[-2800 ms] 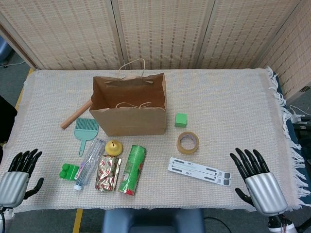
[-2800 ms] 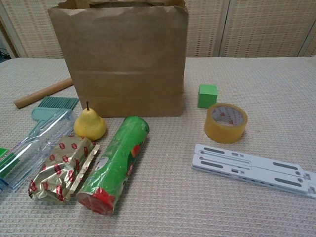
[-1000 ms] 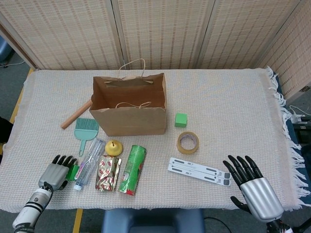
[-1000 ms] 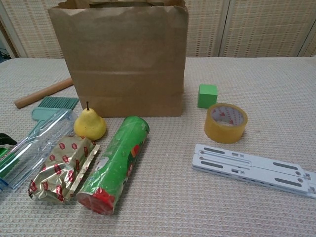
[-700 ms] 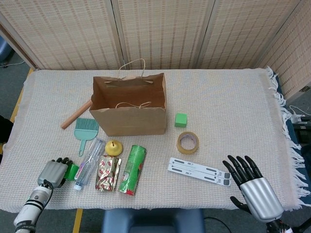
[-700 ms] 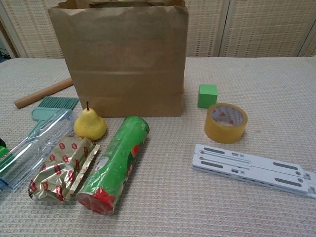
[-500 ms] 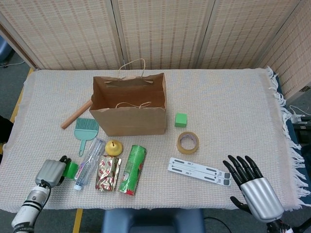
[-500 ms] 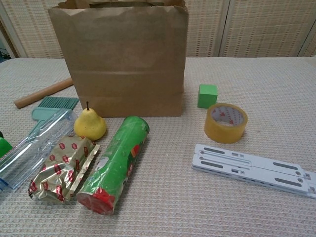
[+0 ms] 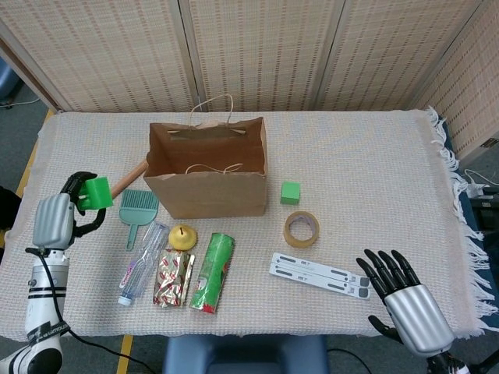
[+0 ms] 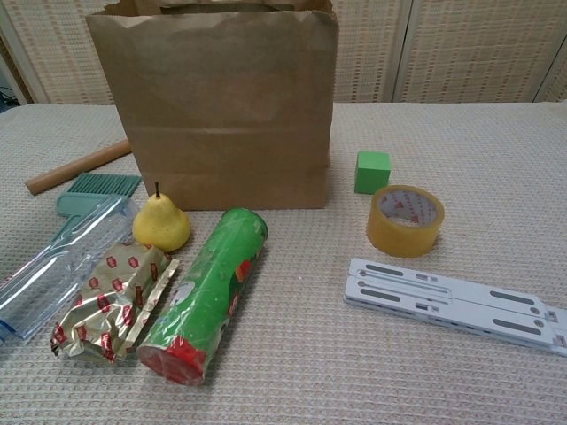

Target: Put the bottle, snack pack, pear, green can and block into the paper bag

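Left hand [image 9: 56, 220]: fingers are grasping the block [image 9: 98, 192], lifted clear of the desk.
Block: looking light, rigid; flat sides are suiting the pinch.
Right hand [image 9: 405, 302]: fingers are splayed, holding nothing.

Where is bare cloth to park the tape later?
Free: the wide stretch right of the block and tape, out to the fringe, and the strip behind the bag. Crowded: front left, around bottle, snack pack, pear and can.

two green blocks [image 9: 98, 192] [image 9: 290, 192] (one held), one bag [image 9: 207, 178]
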Controlling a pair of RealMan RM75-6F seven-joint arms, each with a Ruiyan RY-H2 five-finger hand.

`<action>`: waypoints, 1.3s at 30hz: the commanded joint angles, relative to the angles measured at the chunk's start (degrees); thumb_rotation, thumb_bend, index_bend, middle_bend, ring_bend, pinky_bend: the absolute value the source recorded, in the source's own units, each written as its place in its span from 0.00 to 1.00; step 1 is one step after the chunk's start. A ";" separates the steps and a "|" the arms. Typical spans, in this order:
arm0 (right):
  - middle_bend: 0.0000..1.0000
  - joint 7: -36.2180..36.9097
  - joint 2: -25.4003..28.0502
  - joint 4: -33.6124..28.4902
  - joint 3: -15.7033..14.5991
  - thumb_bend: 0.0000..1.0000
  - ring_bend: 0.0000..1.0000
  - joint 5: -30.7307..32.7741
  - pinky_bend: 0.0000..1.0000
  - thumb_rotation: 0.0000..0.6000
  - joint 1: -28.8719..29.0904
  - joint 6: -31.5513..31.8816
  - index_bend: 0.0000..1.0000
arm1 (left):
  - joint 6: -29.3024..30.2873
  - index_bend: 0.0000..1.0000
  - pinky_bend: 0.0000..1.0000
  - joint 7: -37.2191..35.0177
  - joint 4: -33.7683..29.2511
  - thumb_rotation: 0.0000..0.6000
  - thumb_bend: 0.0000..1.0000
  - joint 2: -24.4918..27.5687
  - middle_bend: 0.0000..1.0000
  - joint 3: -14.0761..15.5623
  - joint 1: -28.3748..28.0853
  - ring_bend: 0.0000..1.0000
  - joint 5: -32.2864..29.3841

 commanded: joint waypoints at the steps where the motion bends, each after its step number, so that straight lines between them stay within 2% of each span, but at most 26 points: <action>1: 0.00 -0.17 -0.05 -0.02 0.10 0.07 0.00 0.27 0.00 1.00 0.11 -0.20 0.00 | -0.18 0.62 0.73 -2.23 -7.41 1.00 0.57 -1.60 0.65 -7.87 -5.47 0.63 -8.30; 6: 0.00 -0.02 0.06 -0.15 0.47 0.07 0.00 1.51 0.00 1.00 0.50 -0.77 0.00 | -2.14 0.62 0.73 2.24 -7.77 1.00 0.57 -5.36 0.65 -11.97 -13.85 0.63 -15.72; 13: 0.00 1.12 0.68 -0.28 1.43 0.07 0.00 4.49 0.00 1.00 1.56 -1.81 0.00 | -3.79 0.62 0.72 7.60 -0.28 1.00 0.57 -11.58 0.65 -14.44 -24.92 0.63 -22.28; 19: 0.00 1.49 1.00 -0.29 2.07 0.07 0.00 6.99 0.00 1.00 2.54 -3.01 0.00 | -4.25 0.62 0.72 11.91 7.73 1.00 0.57 -16.22 0.65 -13.95 -32.27 0.63 -24.52; 24: 0.00 1.37 1.02 -0.28 2.10 0.07 0.00 7.72 0.00 1.00 2.92 -3.50 0.00 | -4.77 0.60 0.69 14.93 13.54 1.00 0.56 -18.93 0.62 -11.23 -36.27 0.58 -22.02; 25: 0.00 1.31 1.01 -0.27 2.07 0.07 0.00 7.74 0.00 1.00 2.95 -3.54 0.00 | -4.88 0.57 0.63 15.59 14.28 1.00 0.53 -19.21 0.59 -10.40 -36.66 0.52 -21.41; 27: 0.00 1.18 0.97 -0.26 2.03 0.07 0.00 7.78 0.00 1.00 2.97 -3.53 0.00 | -5.60 0.44 0.49 17.03 15.12 1.00 0.47 -19.44 0.44 -8.69 -37.17 0.34 -20.90; 30: 0.00 1.15 0.95 -0.28 2.01 0.07 0.00 7.77 0.00 1.00 2.97 -3.49 0.00 | -5.83 0.30 0.36 17.46 15.17 1.00 0.42 -19.47 0.27 -8.27 -37.28 0.18 -21.07; 32: 0.00 1.20 0.93 -0.32 1.98 0.07 0.00 7.61 0.00 1.00 2.94 -3.30 0.00 | -6.38 0.11 0.20 18.31 14.75 1.00 0.39 -19.42 0.06 -7.53 -37.43 0.02 -21.75; 34: 0.00 1.27 0.89 -0.26 1.85 0.07 0.00 7.20 0.00 1.00 2.86 -3.04 0.00 | -6.20 0.04 0.16 19.08 14.18 1.00 0.39 -19.31 0.00 -7.10 -37.54 0.00 -22.27; 39: 0.00 1.11 0.77 -0.09 1.55 0.07 0.00 6.69 0.00 1.00 2.81 -2.93 0.00 | -5.31 0.01 0.16 19.56 12.34 1.00 0.39 -18.38 0.00 -7.64 -37.50 0.00 -23.49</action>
